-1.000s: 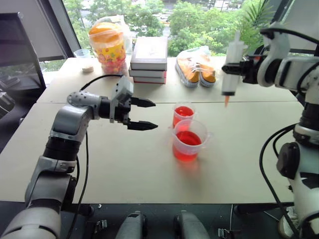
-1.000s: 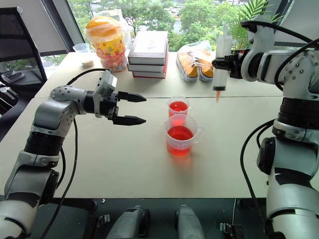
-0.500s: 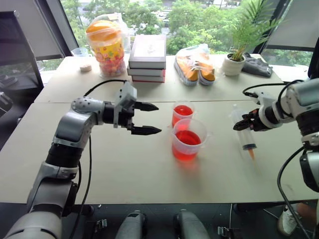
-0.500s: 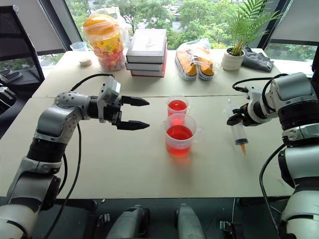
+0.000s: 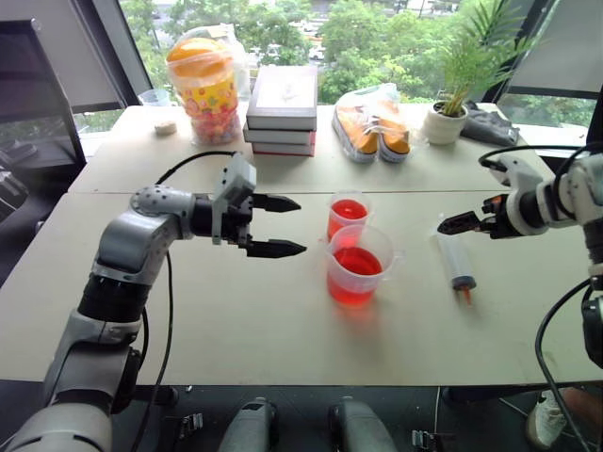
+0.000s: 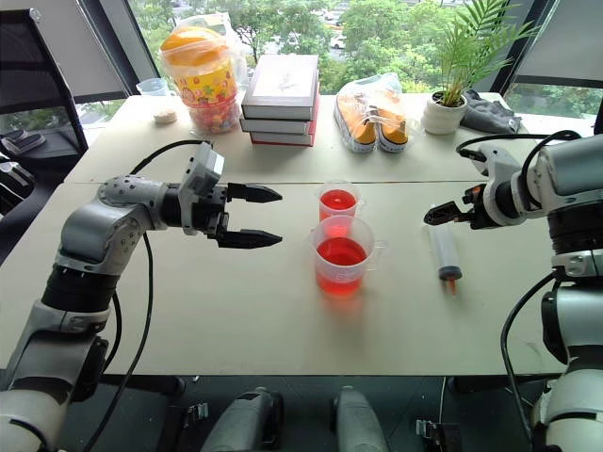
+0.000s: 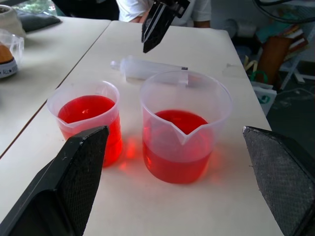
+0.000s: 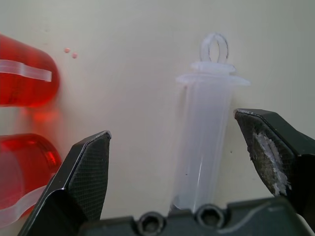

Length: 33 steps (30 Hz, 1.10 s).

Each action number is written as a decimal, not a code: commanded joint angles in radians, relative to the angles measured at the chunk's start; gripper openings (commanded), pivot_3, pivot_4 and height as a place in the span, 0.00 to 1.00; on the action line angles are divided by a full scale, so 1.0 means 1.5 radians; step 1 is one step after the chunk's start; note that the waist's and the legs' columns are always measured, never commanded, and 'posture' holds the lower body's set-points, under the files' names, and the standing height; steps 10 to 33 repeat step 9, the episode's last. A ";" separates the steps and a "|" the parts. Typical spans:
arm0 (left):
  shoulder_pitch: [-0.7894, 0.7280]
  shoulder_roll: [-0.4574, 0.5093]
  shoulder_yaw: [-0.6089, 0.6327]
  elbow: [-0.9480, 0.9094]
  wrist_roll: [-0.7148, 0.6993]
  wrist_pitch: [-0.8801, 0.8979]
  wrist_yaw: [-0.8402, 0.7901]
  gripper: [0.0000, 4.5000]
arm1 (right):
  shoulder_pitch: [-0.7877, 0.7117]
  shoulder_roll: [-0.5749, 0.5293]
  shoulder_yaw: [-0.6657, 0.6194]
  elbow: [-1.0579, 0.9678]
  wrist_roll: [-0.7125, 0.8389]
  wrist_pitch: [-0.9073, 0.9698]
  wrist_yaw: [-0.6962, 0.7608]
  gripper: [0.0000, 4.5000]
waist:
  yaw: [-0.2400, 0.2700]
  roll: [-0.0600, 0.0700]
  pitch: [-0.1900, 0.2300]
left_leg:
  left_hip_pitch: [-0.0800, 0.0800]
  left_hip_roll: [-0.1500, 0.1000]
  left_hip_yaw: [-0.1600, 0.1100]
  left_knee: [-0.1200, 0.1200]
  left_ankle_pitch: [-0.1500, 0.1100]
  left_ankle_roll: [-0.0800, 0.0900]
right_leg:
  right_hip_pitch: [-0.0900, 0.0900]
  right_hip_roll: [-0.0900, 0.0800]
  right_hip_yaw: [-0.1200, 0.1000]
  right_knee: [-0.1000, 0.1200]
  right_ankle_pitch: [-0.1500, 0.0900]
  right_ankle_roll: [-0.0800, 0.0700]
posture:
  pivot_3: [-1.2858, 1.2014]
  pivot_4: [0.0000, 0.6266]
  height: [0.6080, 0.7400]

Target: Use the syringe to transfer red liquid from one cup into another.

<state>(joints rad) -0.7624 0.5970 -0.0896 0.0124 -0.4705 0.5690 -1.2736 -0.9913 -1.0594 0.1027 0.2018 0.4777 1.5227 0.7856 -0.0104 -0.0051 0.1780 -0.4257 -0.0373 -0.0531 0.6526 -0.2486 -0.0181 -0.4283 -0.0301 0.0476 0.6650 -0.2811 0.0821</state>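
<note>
Syringe [image 6: 444,250] flat, tip toward robot

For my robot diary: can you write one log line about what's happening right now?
syringe: lying on table, released | right gripper: open, above syringe | left gripper: open, beside cups | beaker, small cup: both hold red liquid

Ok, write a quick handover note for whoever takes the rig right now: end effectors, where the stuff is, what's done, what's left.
Left end effector: open, empty, hovering left of the cups.
Right end effector: open, empty, just above the syringe's plunger end.
Syringe: lying flat on the table, right of the cups, orange tip toward the robot.
Beaker and small cup: upright, side by side, both holding red liquid.
Done: syringe set down.
Left: cannot tell whether more transfer is needed.
</note>
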 commanded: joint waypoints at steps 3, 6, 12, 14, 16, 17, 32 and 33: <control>0.013 0.034 0.043 -0.028 -0.023 0.019 0.016 1.00 | 0.131 -0.054 -0.282 -0.317 0.138 0.031 0.072 0.98 | 0.000 0.000 0.000 | 0.000 0.000 0.000 0.000 0.000 0.000 | 0.000 0.000 0.000 0.000 0.000 0.000 | 0.52 0.24 1.00; 0.026 0.047 0.053 -0.041 -0.029 0.029 0.026 1.00 | 0.239 -0.052 -0.411 -0.435 0.171 0.020 0.089 0.98 | 0.000 0.000 0.000 | 0.000 0.000 -0.001 0.001 0.000 0.000 | 0.001 0.000 -0.001 0.000 0.000 0.000 | 0.52 0.24 1.00; 0.034 0.053 0.060 -0.051 -0.033 0.040 0.042 1.00 | 0.324 -0.027 -0.512 -0.517 0.207 0.038 0.097 0.98 | 0.000 0.000 0.000 | 0.001 0.000 -0.001 0.004 0.000 0.000 | 0.003 0.000 -0.001 0.001 0.000 0.000 | 0.52 0.24 1.00; 0.034 0.053 0.060 -0.051 -0.033 0.040 0.042 1.00 | 0.324 -0.027 -0.512 -0.517 0.207 0.038 0.097 0.98 | 0.000 0.000 0.000 | 0.001 0.000 -0.001 0.004 0.000 0.000 | 0.003 0.000 -0.001 0.001 0.000 0.000 | 0.52 0.24 1.00; 0.034 0.053 0.060 -0.051 -0.033 0.040 0.042 1.00 | 0.324 -0.027 -0.512 -0.517 0.207 0.038 0.097 0.98 | 0.000 0.000 0.000 | 0.001 0.000 -0.001 0.004 0.000 0.000 | 0.003 0.000 -0.001 0.001 0.000 0.000 | 0.52 0.24 1.00; 0.034 0.053 0.060 -0.051 -0.033 0.040 0.042 1.00 | 0.324 -0.027 -0.512 -0.517 0.207 0.038 0.097 0.98 | 0.000 0.000 0.000 | 0.001 0.000 -0.001 0.004 0.000 0.000 | 0.003 0.000 -0.001 0.001 0.000 0.000 | 0.52 0.24 1.00; 0.034 0.053 0.060 -0.051 -0.033 0.040 0.042 1.00 | 0.324 -0.027 -0.512 -0.517 0.207 0.038 0.097 0.98 | 0.000 0.000 0.000 | 0.001 0.000 -0.001 0.004 0.000 0.000 | 0.003 0.000 -0.001 0.001 0.000 0.000 | 0.52 0.24 1.00; 0.034 0.053 0.060 -0.051 -0.033 0.040 0.042 1.00 | 0.324 -0.027 -0.512 -0.517 0.207 0.038 0.097 0.98 | 0.000 0.000 0.000 | 0.001 0.000 -0.001 0.004 0.000 0.000 | 0.003 0.000 -0.001 0.001 0.000 0.000 | 0.52 0.24 1.00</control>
